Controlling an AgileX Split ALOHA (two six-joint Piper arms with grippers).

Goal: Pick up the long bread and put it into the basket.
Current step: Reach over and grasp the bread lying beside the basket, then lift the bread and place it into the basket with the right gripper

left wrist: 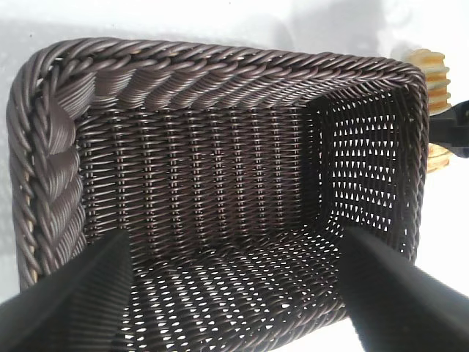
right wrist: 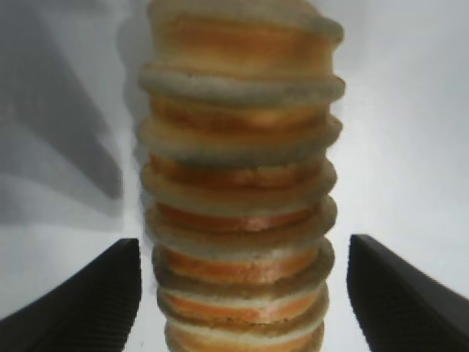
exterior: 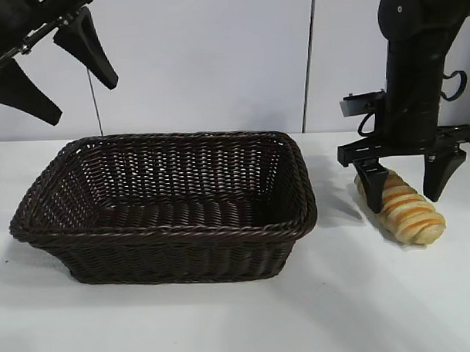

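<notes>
While the white tabletop carries everything, the basket takes up the largest share of it, sitting left of centre with nothing seen inside. Just beside its right wall, but apart from it, the bread lies flat on the tabletop, set at an angle with one rounded end toward the exterior camera.

Over the bread the right hand is lowered, its fingers spread wide with one on each side of the loaf; nothing is gripped yet, and in the right wrist view clear gaps are seen between both fingers and the bread. High above the basket's left end the left hand is parked, open and empty, with the basket's inside filling its wrist view.

The step in hand is judged to be the grasp. It would be done well if the fingers were brought low enough to span the loaf's sides near its middle, then closed gently so the ridged crust is not crushed. A lift clear of the braided rim would be needed before carrying it left.

No brand, label or writing is seen anywhere.
</notes>
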